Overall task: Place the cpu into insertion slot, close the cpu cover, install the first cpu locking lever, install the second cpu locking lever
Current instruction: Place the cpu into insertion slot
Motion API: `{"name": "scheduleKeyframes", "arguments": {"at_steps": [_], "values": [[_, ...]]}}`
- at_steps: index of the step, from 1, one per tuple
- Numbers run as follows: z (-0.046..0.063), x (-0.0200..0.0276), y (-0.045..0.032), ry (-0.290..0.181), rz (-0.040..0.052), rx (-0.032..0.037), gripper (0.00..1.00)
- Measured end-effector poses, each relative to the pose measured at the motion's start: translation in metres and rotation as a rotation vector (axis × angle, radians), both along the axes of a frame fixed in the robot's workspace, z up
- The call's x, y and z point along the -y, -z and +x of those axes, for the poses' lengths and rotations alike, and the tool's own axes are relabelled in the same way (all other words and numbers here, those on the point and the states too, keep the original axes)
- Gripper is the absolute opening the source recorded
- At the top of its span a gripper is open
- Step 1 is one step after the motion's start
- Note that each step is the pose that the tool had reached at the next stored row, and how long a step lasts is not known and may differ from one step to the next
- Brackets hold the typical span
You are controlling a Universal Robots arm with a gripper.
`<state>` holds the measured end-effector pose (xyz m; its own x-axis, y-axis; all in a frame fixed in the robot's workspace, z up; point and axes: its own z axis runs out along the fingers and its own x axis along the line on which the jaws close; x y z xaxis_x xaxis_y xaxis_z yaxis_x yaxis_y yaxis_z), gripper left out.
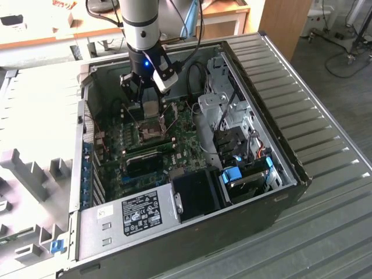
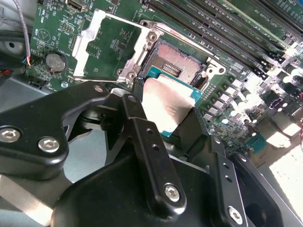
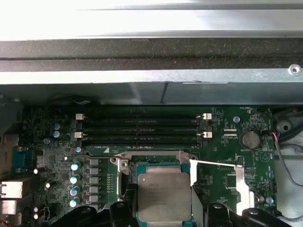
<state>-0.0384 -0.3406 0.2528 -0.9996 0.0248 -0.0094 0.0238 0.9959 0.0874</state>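
Right, the cpu (image 2: 165,101) is pinched in my gripper (image 2: 166,112), the two black fingers (image 2: 137,125) closed on opposite edges of it, so the tool is grasping the chip and nothing else. Its silvery metal top faces up, with a thin green border round it in both wrist views. I see it hanging over the insertion slot (image 2: 179,64), covering the near part. In the second wrist view the tan-gold pin field lies bare beyond the chip's far edge. Whether any corner touches the socket rim I cannot tell. In the first wrist view the cpu (image 3: 163,196) hides most of the insertion slot (image 3: 151,157), leaving a strip of metal rim. The cpu cover (image 2: 84,41) is swung open and lies just beside the slot, green board showing through its square window. The first wrist view puts the cpu cover (image 3: 240,184) on the side toward the coin battery (image 3: 249,139). Long black memory slots (image 3: 142,127) run along another side of the socket, and a row of capacitors (image 3: 75,178) stands near it. In the exterior view my gripper (image 1: 142,102) reaches down into the open computer case (image 1: 232,224), over the motherboard (image 1: 185,131). The power supply (image 1: 136,212) sits at the near end, and the case lies on a ribbed metal table (image 1: 331,116).
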Motion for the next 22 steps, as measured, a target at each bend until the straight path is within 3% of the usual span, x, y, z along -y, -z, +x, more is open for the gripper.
{"name": "scheduleKeyframes", "arguments": {"at_steps": [13, 22], "values": [[-0.0005, 0.0000, 0.0026, 0.000, -0.0035, 0.0002, 0.54], [-0.0017, 0.0000, 0.0100, 0.000, -0.0038, 0.0001, 0.54]]}}
